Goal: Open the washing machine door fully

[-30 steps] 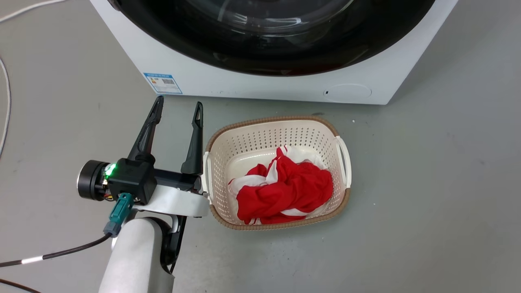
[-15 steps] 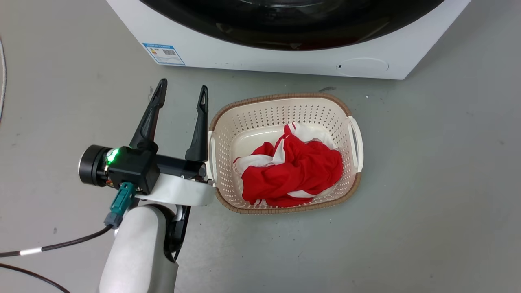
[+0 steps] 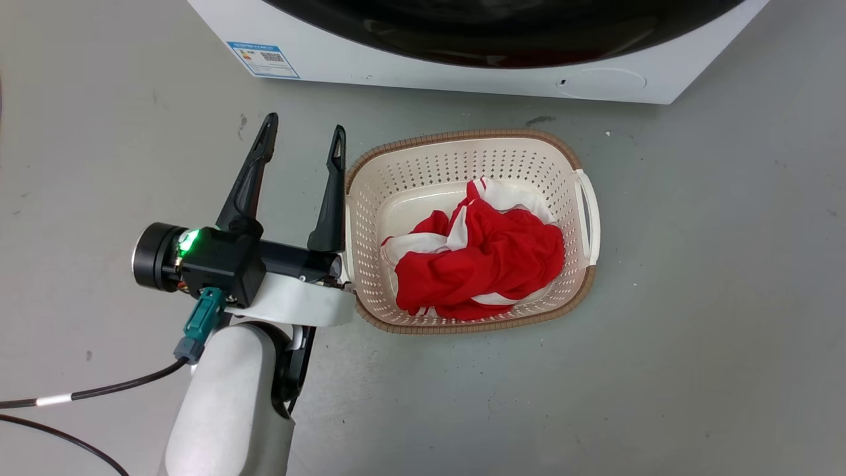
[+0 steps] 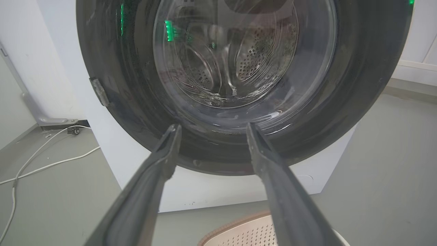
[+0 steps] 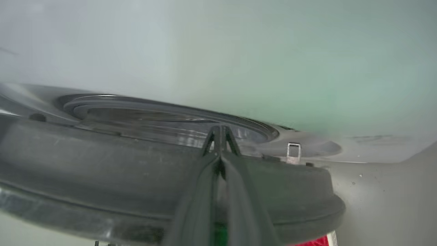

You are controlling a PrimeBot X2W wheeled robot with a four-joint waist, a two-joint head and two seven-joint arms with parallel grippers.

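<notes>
Across the top of the head view, lower front of a white boxy front-loading washing machine (image 3: 410, 66), standing on the grey floor (image 3: 694, 297). On that front, large round glossy black washing machine door (image 4: 362, 89) with a bulging clear glass centre, and a perforated steel drum seen through the glass in the left wrist view. Straight ahead of the left jaws, apart from them. In the right wrist view, thick black rim of the door crossing beneath the right jaws, with the inner glass ring and a small metal latch hook (image 5: 293, 152) bare, so off its catch. How far swung out, hard to tell

Left jaws wide apart and empty, two long dark fingers (image 3: 250, 178) aimed at the machine, hovering over the floor, the finger nearer the basket just beside its left rim. Right jaws closed tip to tip, nothing seen between the fingers (image 5: 239, 196), laid over the door's rim. Touching or not, lost in blur

Between robot and machine, cream perforated plastic laundry basket (image 3: 462, 136) with a brown woven rim, on the floor just below the door, holding a crumpled red-and-white cloth (image 3: 489, 271). Thin black cable (image 3: 99, 391) trailing from the left wrist, white cable (image 4: 44, 166) on the floor left of the machine. Low on the front, round white cap (image 3: 605, 80) at right, small blue label (image 3: 263, 51) at left
</notes>
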